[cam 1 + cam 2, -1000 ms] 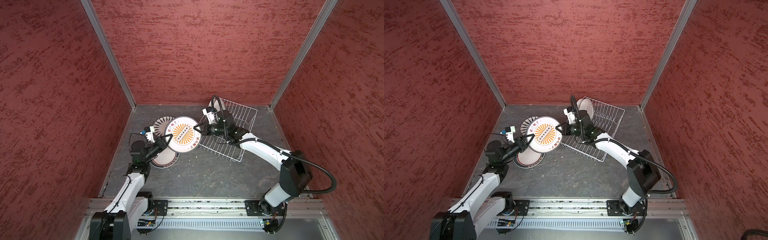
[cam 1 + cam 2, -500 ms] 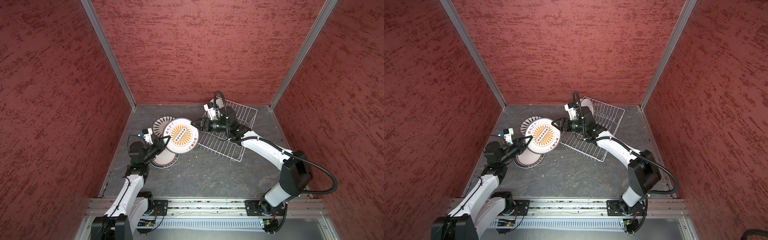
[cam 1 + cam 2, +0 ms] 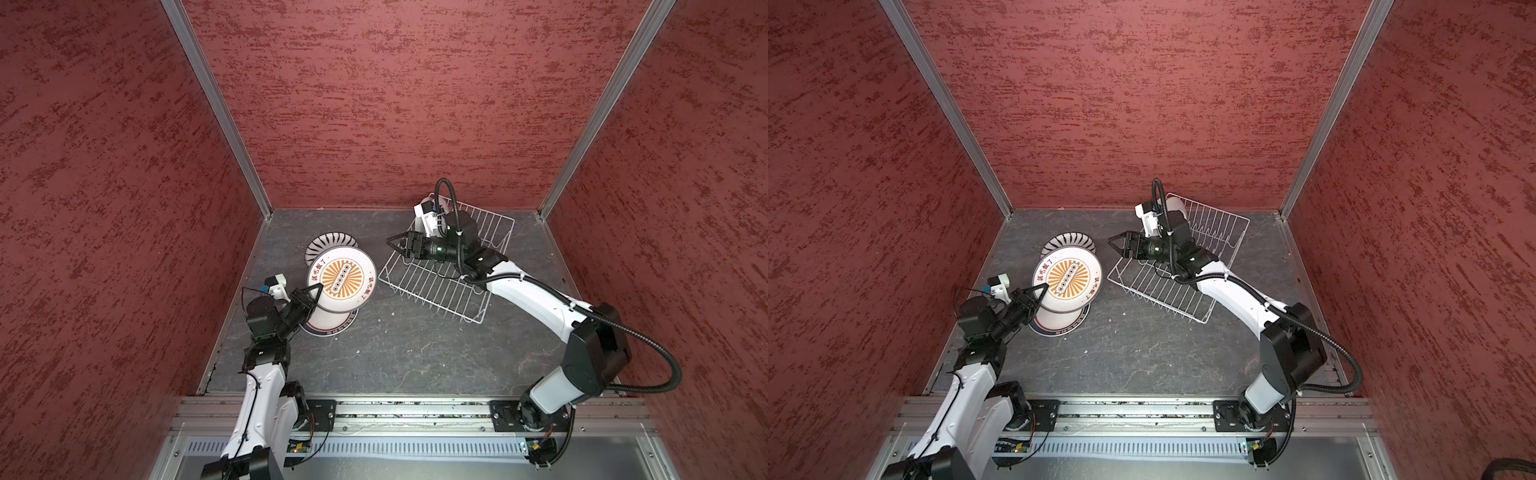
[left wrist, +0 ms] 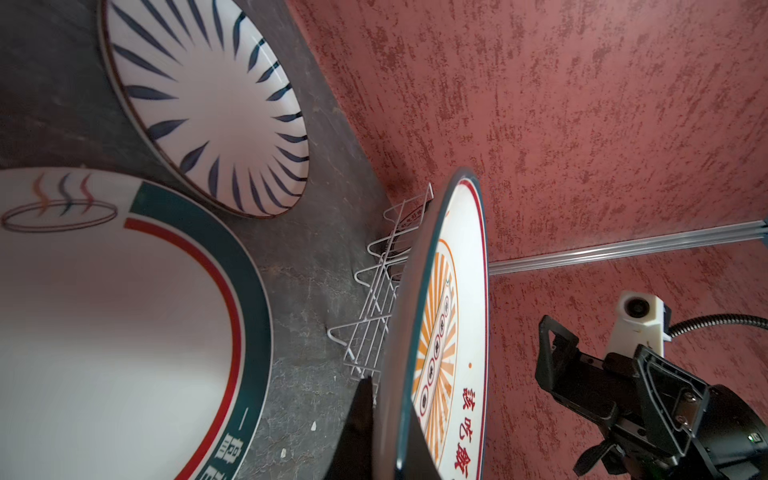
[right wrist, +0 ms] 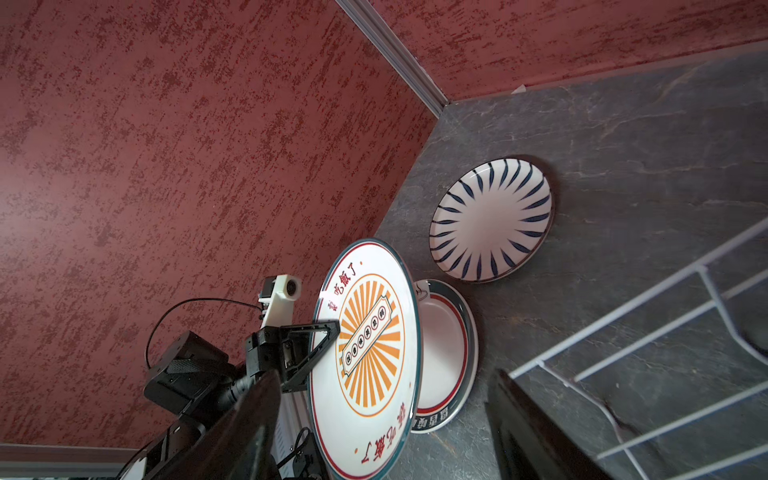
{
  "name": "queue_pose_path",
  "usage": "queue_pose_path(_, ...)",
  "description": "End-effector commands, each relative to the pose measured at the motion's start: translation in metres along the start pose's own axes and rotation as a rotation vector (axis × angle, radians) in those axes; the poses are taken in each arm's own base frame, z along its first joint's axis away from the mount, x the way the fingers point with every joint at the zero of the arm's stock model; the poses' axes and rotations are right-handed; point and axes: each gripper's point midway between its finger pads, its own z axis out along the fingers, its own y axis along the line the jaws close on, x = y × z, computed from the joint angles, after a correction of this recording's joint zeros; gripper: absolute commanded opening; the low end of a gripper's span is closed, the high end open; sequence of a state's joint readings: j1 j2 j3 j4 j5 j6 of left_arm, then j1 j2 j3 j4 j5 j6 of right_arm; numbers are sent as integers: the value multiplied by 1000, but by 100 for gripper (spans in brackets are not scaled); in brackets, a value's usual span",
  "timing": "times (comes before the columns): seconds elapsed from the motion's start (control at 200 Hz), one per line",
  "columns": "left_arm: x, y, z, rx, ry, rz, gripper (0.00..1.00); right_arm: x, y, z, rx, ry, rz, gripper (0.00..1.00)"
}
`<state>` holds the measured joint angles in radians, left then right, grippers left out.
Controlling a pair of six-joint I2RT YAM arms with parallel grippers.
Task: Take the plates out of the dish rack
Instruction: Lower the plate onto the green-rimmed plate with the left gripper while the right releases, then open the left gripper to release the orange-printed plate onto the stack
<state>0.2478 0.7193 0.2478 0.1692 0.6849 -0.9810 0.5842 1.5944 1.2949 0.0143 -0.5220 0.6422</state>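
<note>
Left claw [image 3: 316,291]: clamped on the near-left rim of the sunburst plate [image 3: 343,278], 1 finger on the face, 1 behind. The plate is tilted, face up, clear of the rack [image 3: 436,286], and overlaps the lettered plate [image 3: 332,326] in both top views; whether they touch cannot be told.

Right claw [image 3: 395,247]: jaws apart, nothing between them, over the rack's left corner, near the sunburst plate but apart from it.

The striped plate [image 3: 330,241] and the lettered plate lie flat on the desk [image 3: 395,353], left of the rack. 1 white plate [image 3: 1177,204] stands at the rack's far corner, behind the right arm.
</note>
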Motion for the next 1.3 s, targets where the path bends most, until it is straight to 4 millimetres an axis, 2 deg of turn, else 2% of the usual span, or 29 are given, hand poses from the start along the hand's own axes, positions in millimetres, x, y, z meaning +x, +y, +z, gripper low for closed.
queue_pose_path(0.0,-6,5,-6,-43,-43,-1,0,-14,6,-10,11,-53,-37,79)
queue_pose_path(0.426,-10,51,-19,-241,-131,-22,0,-18,4,-13,31,-73,-48,79)
queue_pose_path(0.687,-13,64,-21,-285,-152,-21,0,-18,-1,-13,53,-74,-46,79)
queue_pose_path(0.947,-14,84,-18,-328,-150,-59,0,-19,2,-12,35,-73,-53,79)
queue_pose_path(1.293,-14,100,-14,-360,-144,-81,0,-17,3,-15,31,-71,-61,79)
